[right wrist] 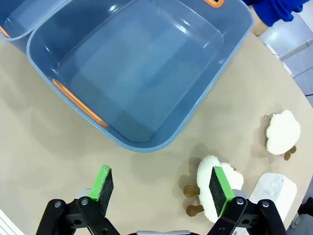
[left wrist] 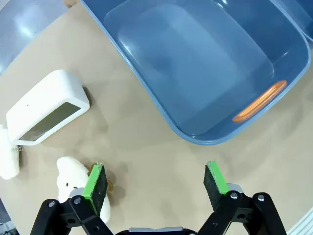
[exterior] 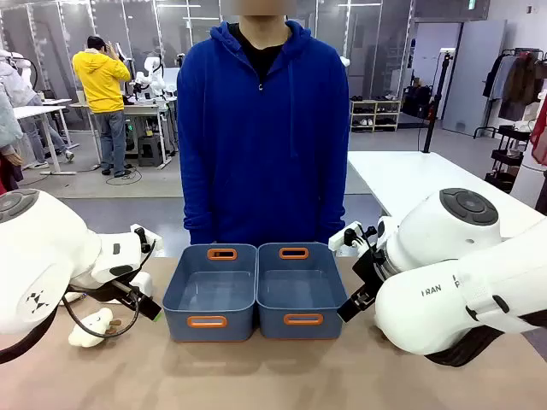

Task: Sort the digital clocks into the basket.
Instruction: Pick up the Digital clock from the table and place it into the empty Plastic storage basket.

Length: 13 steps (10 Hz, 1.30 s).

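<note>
Place: a big open lab hall, where I work.
Benches: white rectangular work tables (exterior: 419, 175) on a pale smooth floor (exterior: 85, 184).
Edges: dark coats on a rail (exterior: 517, 85), a low shoe shelf (exterior: 376, 115).

A blue-grey basket (exterior: 239, 327) is set beside its twin (exterior: 329, 326) mid-table, flanked by the left arm (exterior: 43, 256) and right arm (exterior: 453, 290) — a person (exterior: 261, 128) is seen behind.
</note>
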Tool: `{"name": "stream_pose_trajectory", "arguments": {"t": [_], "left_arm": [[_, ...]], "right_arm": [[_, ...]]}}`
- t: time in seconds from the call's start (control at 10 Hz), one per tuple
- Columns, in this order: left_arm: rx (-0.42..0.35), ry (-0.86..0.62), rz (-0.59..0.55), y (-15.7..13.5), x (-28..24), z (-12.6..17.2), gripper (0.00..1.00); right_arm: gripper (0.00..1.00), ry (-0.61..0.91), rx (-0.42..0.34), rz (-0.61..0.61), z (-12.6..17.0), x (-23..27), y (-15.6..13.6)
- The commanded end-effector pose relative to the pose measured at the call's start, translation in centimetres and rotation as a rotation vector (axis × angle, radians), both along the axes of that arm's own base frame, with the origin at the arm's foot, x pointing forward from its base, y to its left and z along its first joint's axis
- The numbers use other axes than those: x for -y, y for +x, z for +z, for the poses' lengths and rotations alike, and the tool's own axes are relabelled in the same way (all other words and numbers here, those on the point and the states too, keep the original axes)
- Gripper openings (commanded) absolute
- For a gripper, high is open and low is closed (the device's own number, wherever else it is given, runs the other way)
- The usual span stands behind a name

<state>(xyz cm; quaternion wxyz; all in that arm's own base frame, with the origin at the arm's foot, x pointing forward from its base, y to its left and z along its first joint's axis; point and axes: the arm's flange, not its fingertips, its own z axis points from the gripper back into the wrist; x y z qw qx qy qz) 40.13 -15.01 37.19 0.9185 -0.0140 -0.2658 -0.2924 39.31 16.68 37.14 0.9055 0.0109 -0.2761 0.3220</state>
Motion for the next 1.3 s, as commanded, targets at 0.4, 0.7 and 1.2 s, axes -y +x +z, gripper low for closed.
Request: {"name": "stream_pose_trajectory", "arguments": {"t": [0.4,0.7,1.2], "left_arm": [[0.000,0.000,-0.001,0.0,0.0,0.0,1.00],[0.000,0.000,-0.001,0.0,0.0,0.0,1.00],[-0.321,-0.343,-0.098,0.3,-5.8,9.7,1.00]], "right_arm": [[1.00,0.000,0.000,0.000,0.0,0.0,0.0],[1.00,0.000,0.000,0.000,0.0,0.0,0.0],[1.00,0.315,-0.276,0.034,9.6,6.5,1.9]]}}
